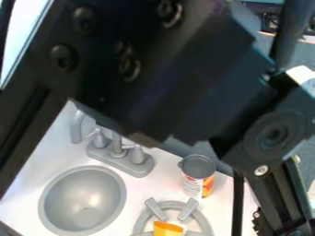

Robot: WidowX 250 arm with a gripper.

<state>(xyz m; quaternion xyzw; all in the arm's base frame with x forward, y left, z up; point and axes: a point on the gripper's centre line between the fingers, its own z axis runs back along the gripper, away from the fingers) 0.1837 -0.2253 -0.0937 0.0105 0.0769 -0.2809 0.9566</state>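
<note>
1. Here's the black arm [154, 69], right across the top and down the right side!
2. Below it, grey tap [120, 154] behind round sink [80, 200].
3. Grey-topped can [197, 168] beside the burner [205, 223].
4. Bottom edge: orange piece [167, 229] at that burner!

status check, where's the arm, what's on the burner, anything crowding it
Arm across top and down right side. Yellow-orange piece at burner. Grey-topped can upright, close beside burner.

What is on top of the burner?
An orange-yellow thing sits near the middle of the grey burner, partly cut off by the view's bottom edge. Whatever is directly under it is covered, so I can't see that.
</note>
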